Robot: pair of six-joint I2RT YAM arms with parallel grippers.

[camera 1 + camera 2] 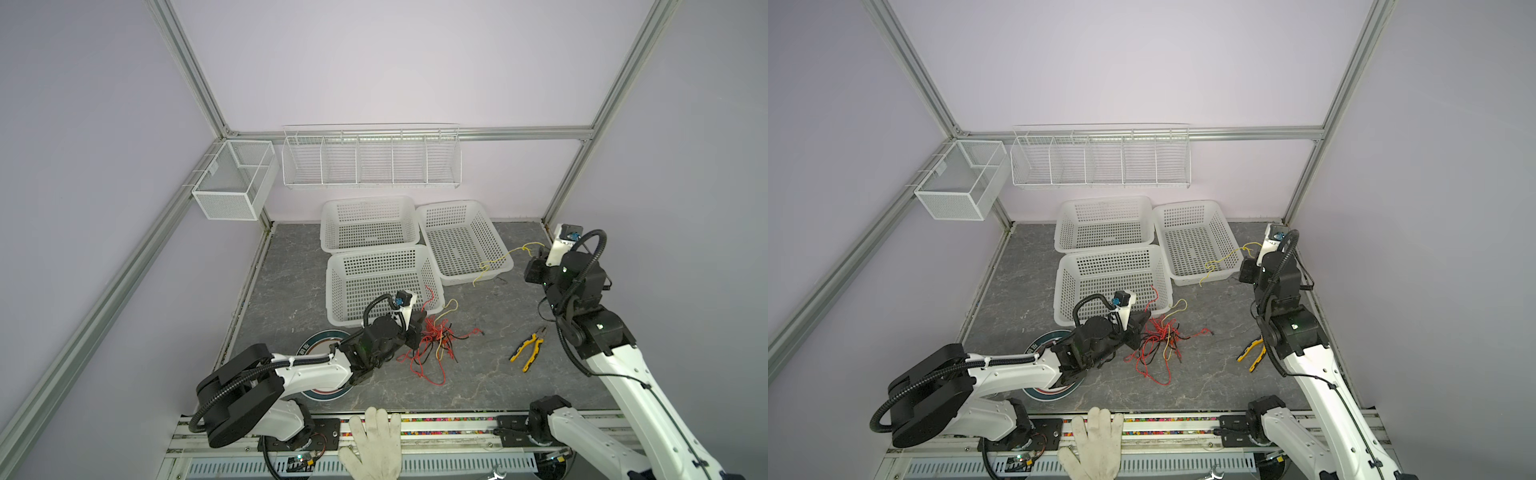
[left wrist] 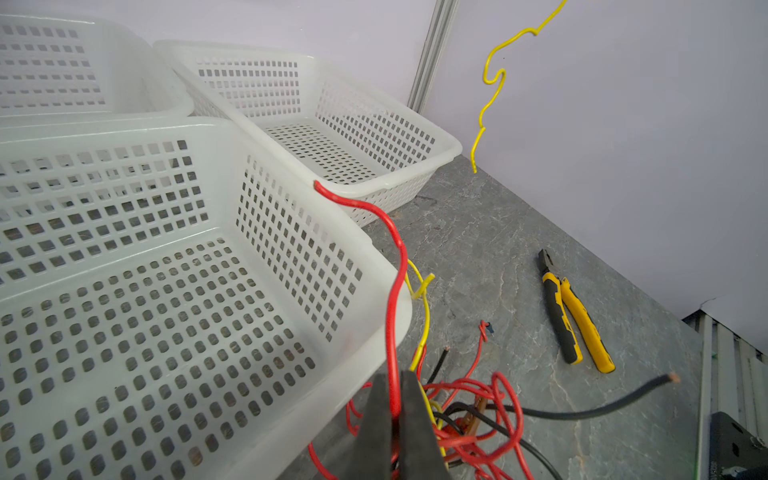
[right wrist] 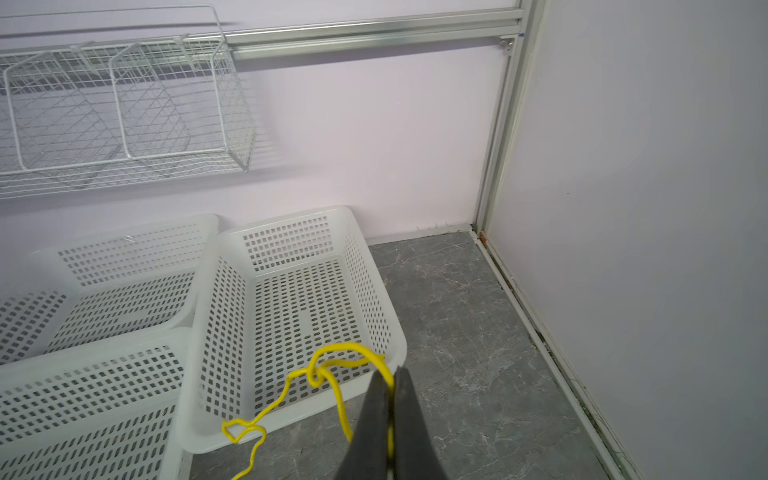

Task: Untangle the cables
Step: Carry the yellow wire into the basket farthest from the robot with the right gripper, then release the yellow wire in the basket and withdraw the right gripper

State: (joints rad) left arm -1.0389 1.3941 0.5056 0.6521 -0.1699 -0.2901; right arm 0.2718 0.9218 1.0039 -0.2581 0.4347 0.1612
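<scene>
Wrist views: L hand (image 2: 397, 376) pinches red cable (image 2: 390, 316), R hand (image 3: 389, 374) pinches yellow cable (image 3: 349, 345).

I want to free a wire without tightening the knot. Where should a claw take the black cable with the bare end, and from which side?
Probably the free stretch of the black cable, just behind its bare tip: it sticks out of the tangle on the side of the pliers with nothing crossing it. Come from above, jaws across the wire; the rest runs under other loops.
</scene>
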